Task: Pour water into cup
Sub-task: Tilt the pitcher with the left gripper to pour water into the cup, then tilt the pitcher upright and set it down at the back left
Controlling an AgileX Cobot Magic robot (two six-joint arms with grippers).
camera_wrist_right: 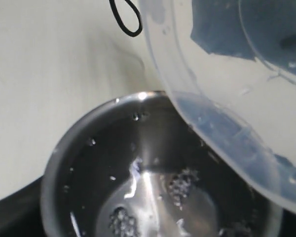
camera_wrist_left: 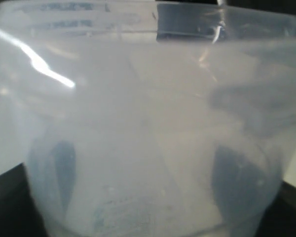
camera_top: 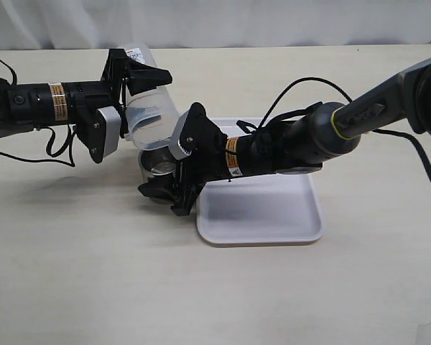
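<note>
A translucent plastic beaker (camera_top: 149, 111) is tipped with its mouth down over the steel cup (camera_top: 158, 162). My left gripper (camera_top: 133, 100) is shut on the beaker. In the left wrist view the beaker (camera_wrist_left: 148, 98) fills the picture, and the dark fingers (camera_wrist_left: 232, 182) show through its wall. My right gripper (camera_top: 169, 169) is shut on the cup, with one finger on each side, just left of the tray. In the right wrist view the beaker's rim (camera_wrist_right: 222, 133) hangs over the cup (camera_wrist_right: 64, 163). Water (camera_wrist_right: 153, 207) with bubbles lies in the cup's bottom.
A white tray (camera_top: 262, 212) lies on the beige table right of the cup, under my right arm. Black cables trail from both arms, one loop above the tray (camera_top: 302, 90) and one at the left (camera_top: 54, 147).
</note>
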